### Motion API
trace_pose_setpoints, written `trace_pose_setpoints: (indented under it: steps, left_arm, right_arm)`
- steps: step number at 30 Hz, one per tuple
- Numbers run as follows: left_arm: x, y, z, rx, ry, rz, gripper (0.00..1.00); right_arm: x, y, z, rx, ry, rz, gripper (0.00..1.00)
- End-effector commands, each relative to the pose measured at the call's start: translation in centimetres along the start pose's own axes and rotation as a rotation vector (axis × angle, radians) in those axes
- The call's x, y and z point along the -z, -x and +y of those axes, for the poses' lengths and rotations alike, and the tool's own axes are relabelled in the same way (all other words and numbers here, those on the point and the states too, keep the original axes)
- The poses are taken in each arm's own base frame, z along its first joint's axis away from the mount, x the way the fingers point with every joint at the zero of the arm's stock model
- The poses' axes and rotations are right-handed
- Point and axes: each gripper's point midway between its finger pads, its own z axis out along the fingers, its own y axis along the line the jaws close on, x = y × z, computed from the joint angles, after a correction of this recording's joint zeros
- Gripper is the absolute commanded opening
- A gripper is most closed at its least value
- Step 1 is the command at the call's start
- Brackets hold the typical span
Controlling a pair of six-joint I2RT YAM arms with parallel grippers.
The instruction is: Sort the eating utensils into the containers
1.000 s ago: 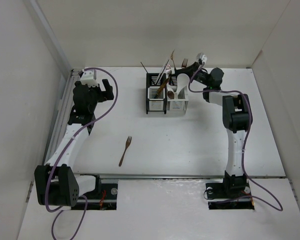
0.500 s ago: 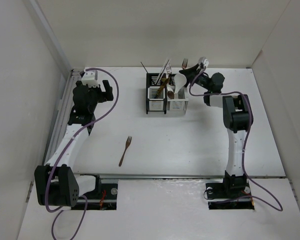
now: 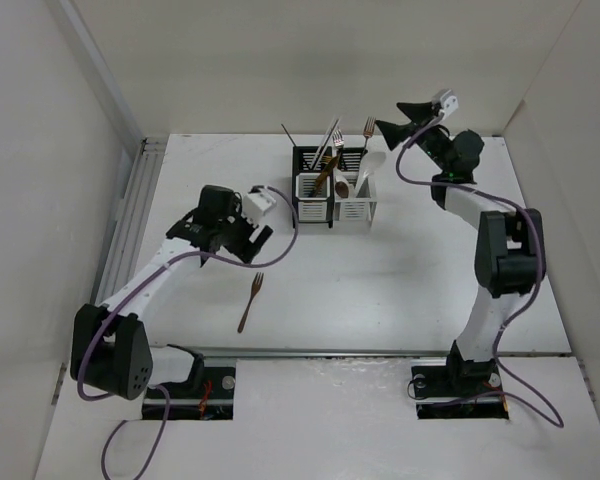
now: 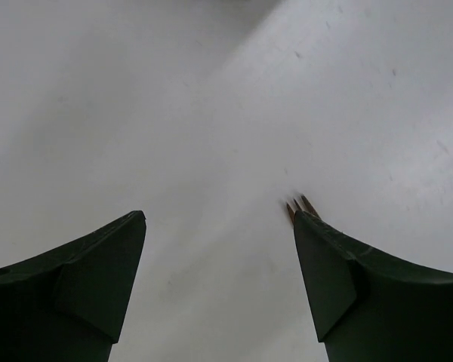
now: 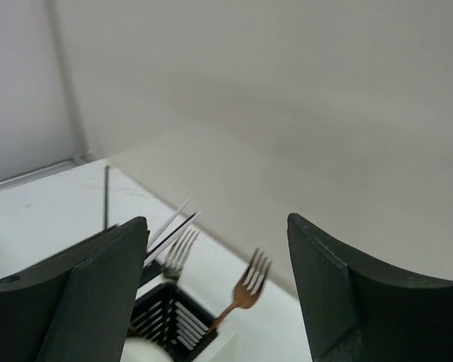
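The two joined containers stand at the back middle of the table, both white (image 3: pixel 311 210). Forks, chopsticks and a white spoon (image 3: pixel 368 166) stand in them. One copper fork (image 3: pixel 250 300) lies flat on the table nearer the front. My left gripper (image 3: pixel 248 243) hangs open just above and behind its tines. In the left wrist view the tines (image 4: pixel 299 205) peek out beside the right fingertip of that open gripper (image 4: pixel 219 215). My right gripper (image 3: pixel 396 118) is open and empty, raised to the right of the containers. Its wrist view shows the gripper (image 5: pixel 216 219) above a copper fork (image 5: pixel 245 287) in the black-framed container (image 5: pixel 166 317).
White walls enclose the table on the left, back and right. A grooved rail (image 3: pixel 130 215) runs along the left edge. Purple cables trail from both arms.
My left arm swung from the far left of the table to just behind the lying fork. My right gripper opened and lifted up and to the right, away from the containers.
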Motion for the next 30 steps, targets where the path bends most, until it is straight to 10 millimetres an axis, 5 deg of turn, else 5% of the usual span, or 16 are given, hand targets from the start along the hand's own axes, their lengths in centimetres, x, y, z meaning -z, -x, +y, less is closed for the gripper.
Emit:
trace_pose_setpoints:
  steps: [1,3,5,6,7,11,17,19,20,26,30]
  left_arm:
    - [1.6,-3.5,-3.0,-0.166,-0.109,0.187,0.77]
    - [1.3,-5.9,-4.6,-0.224,-0.118,0.321,0.76]
    - [1.9,-7.9,-6.5,-0.209,-0.161,0.441,0.74]
    - [2.1,-8.5,-7.0,-0.191,-0.172,0.474,0.74]
    - [2.3,-8.7,-7.2,-0.177,-0.168,0.492,0.74]
    - [2.6,-11.1,-8.7,-0.127,-0.184,0.565,0.78]
    - [2.9,-13.0,-9.8,-0.103,-0.219,0.57,0.76]
    - [2.4,-13.8,-9.9,-0.123,-0.227,0.578,0.74]
    - [2.0,-13.8,-9.8,-0.122,-0.209,0.582,0.73]
    - [-0.1,-14.5,-9.4,-0.12,-0.179,0.597,0.7]
    - [-0.8,-15.1,-9.7,-0.116,-0.19,0.595,0.63]
  right_arm:
    - [1.1,3.3,-3.0,0.129,-0.205,0.056,0.79]
    - [2.6,5.0,-3.4,0.162,-0.291,0.124,0.79]
    - [5.1,4.6,-3.9,0.18,-0.392,0.187,0.79]
    - [5.9,7.2,-3.4,0.234,-0.417,0.163,0.79]
    - [7.1,7.7,-3.8,0.245,-0.476,0.173,0.79]
    - [10.5,8.8,-2.1,0.252,-0.585,0.241,0.79]
    - [14.4,12.8,3.2,0.296,-0.627,0.271,0.79]
    - [15.9,12.5,4.8,0.288,-0.633,0.281,0.79]
    - [17.0,14.4,5.8,0.298,-0.639,0.232,0.79]
    - [22.2,15.4,8.2,0.283,-0.715,0.239,0.81]
    - [25.0,17.8,9.0,0.281,-0.769,0.201,0.81]
